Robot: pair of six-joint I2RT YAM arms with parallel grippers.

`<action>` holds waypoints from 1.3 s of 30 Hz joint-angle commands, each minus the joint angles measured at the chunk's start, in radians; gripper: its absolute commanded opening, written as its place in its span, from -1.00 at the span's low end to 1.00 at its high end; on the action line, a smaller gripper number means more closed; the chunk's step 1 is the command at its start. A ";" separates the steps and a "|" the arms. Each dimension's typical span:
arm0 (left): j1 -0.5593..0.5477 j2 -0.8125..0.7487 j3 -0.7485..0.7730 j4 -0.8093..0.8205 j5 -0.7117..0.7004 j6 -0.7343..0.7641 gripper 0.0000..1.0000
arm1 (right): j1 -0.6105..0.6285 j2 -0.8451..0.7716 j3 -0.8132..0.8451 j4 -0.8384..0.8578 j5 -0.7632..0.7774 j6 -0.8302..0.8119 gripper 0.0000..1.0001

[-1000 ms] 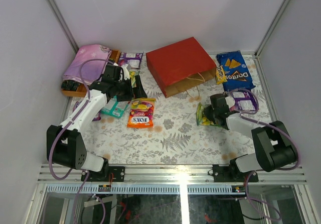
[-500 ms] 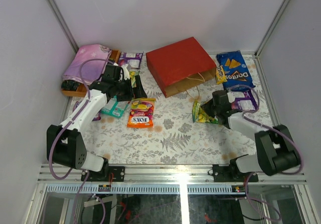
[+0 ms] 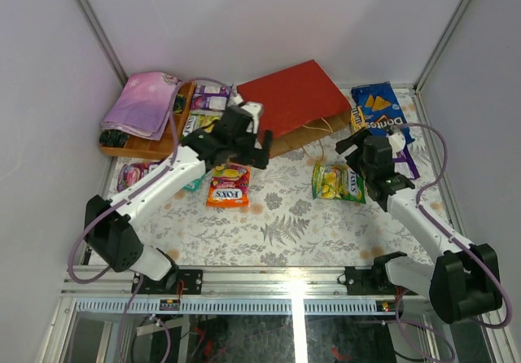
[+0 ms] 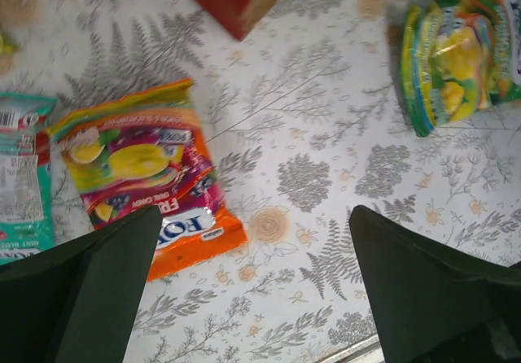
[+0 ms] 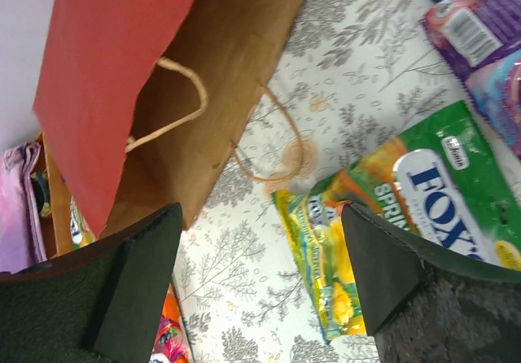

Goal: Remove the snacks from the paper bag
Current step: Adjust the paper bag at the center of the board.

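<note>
Left arm reaches forward over the desk point(image 3: 285, 216). The left hand point(image 4: 254, 216) hovers above the orange candy bag point(image 4: 146, 188), fingers spread wide, nothing between them. Right arm is bent at the elbow. The right hand point(image 5: 262, 216) points toward the mouth of the paper bag point(image 3: 293, 98), jaws apart, empty. Paper bag lies on its side at the far end, cord handles point(image 5: 175, 94) trailing onto the desk. Green candy bag point(image 3: 338, 182) lies flat just beside the right hand. Doritos bag point(image 3: 380, 115) lies right of the paper bag.
</note>
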 commanded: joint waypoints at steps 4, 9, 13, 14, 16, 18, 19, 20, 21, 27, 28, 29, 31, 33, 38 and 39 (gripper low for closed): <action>-0.245 0.192 0.263 -0.001 -0.329 0.159 0.99 | -0.206 0.008 -0.029 0.031 -0.234 -0.011 0.75; -0.327 0.323 0.294 0.210 -0.320 0.402 0.99 | -0.291 0.009 -0.046 0.023 -0.355 -0.014 0.75; -0.317 0.376 0.316 0.378 -0.183 0.540 1.00 | -0.256 -0.021 -0.042 0.012 -0.356 -0.014 0.76; -0.315 0.392 0.336 0.391 -0.158 0.566 0.99 | -0.253 -0.026 -0.044 0.012 -0.362 -0.013 0.77; -0.312 0.439 0.394 0.396 -0.152 0.611 0.99 | -0.249 -0.038 -0.053 0.013 -0.360 -0.017 0.77; -0.307 0.516 0.481 0.372 -0.187 0.644 0.97 | -0.246 -0.055 -0.060 0.017 -0.357 -0.033 0.78; -0.304 0.554 0.523 0.356 -0.210 0.658 0.94 | -0.245 -0.063 -0.064 0.016 -0.357 -0.038 0.77; -0.302 0.584 0.563 0.346 -0.239 0.671 0.92 | -0.245 -0.071 -0.065 0.013 -0.357 -0.043 0.77; -0.301 0.611 0.591 0.346 -0.263 0.685 0.90 | -0.245 -0.078 -0.066 0.007 -0.356 -0.047 0.77; -0.277 0.705 0.700 0.346 -0.249 0.727 0.67 | -0.254 -0.098 -0.091 -0.009 -0.358 -0.047 0.77; -0.269 0.721 0.716 0.336 -0.246 0.727 0.60 | -0.256 -0.101 -0.092 -0.019 -0.355 -0.046 0.77; -0.262 0.732 0.727 0.332 -0.245 0.726 0.55 | -0.256 -0.104 -0.092 -0.025 -0.352 -0.051 0.78; -0.245 0.746 0.735 0.333 -0.234 0.723 0.41 | -0.258 -0.109 -0.094 -0.034 -0.348 -0.055 0.78; -0.230 0.761 0.750 0.333 -0.214 0.716 0.19 | -0.260 -0.109 -0.097 -0.034 -0.349 -0.058 0.78; -0.217 0.798 0.806 0.313 -0.177 0.716 -0.37 | -0.269 -0.090 -0.097 -0.019 -0.360 -0.059 0.78; -0.216 0.803 0.809 0.317 -0.172 0.718 -0.43 | -0.272 -0.088 -0.098 -0.015 -0.364 -0.058 0.78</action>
